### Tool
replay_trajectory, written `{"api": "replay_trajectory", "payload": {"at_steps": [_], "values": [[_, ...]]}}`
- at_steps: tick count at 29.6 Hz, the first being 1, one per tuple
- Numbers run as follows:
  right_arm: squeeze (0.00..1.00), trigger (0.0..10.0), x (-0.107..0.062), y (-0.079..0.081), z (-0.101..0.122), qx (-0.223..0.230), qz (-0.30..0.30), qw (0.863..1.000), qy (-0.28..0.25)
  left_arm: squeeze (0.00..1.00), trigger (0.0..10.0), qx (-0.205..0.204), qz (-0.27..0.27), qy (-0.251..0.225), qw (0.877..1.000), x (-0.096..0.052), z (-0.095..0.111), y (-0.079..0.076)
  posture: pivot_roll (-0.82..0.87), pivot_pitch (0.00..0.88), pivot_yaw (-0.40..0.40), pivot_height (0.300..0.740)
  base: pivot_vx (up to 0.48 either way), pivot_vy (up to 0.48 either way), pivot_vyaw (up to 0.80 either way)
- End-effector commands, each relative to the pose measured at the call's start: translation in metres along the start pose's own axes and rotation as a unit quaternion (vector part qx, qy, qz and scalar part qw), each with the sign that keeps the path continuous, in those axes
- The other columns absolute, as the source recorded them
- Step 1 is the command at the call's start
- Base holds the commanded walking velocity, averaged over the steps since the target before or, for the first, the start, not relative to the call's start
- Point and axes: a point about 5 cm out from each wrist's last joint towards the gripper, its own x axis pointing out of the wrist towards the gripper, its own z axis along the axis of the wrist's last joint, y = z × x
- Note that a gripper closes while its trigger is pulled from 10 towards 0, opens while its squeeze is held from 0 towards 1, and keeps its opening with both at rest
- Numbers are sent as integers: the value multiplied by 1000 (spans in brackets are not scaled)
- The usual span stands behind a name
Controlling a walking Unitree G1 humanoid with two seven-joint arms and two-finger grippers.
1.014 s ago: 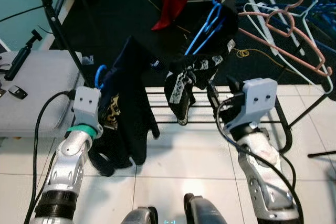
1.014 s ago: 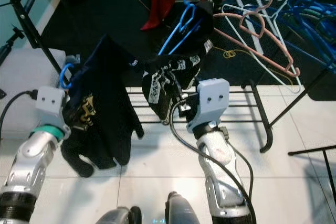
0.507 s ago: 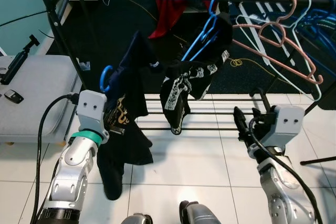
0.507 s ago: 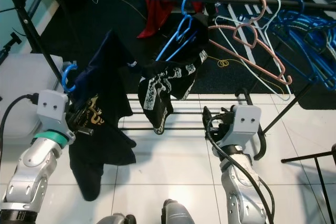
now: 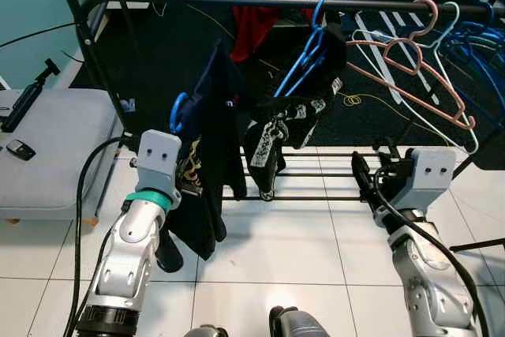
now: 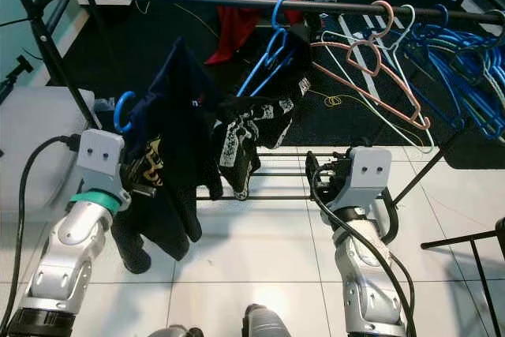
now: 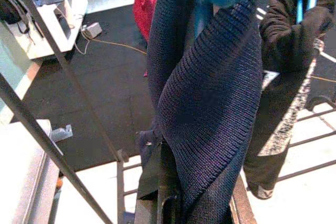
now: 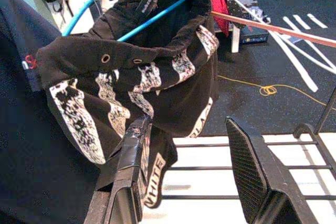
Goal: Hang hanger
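Blue hanger (image 5: 178, 110) with navy sweater (image 5: 207, 159): our left pincer (image 6: 136, 187) clamps it; limp, swinging load. Right pincer (image 8: 194, 177) apart, empty.

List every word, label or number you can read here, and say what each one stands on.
"WHITE": black letters on a white strip of the black printed garment hanging from the blue hanger, seen in the right wrist view.
Red lettering on the dark garment held by the left gripper: too small to read.
Gold print on the same dark garment: blurred, not readable.
Other white print on the black printed garment: broken by folds, not readable.
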Motion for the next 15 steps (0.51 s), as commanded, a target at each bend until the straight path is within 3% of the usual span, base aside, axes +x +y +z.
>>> {"api": "replay_trajectory", "payload": {"at_steps": [1, 15], "values": [[0, 10000, -2, -3, -2, 0, -2, 1000, 2, 0, 10000, 3, 6, -18, 1000, -1, 9, 1, -146, 0, 42, 740, 281, 0, 0], [0, 10000, -2, -5, -3, -3, -3, 1000, 1, 0, 10000, 5, 5, -20, 1000, 2, 11, -1, -157, 0, 55, 740, 283, 0, 0]]}}
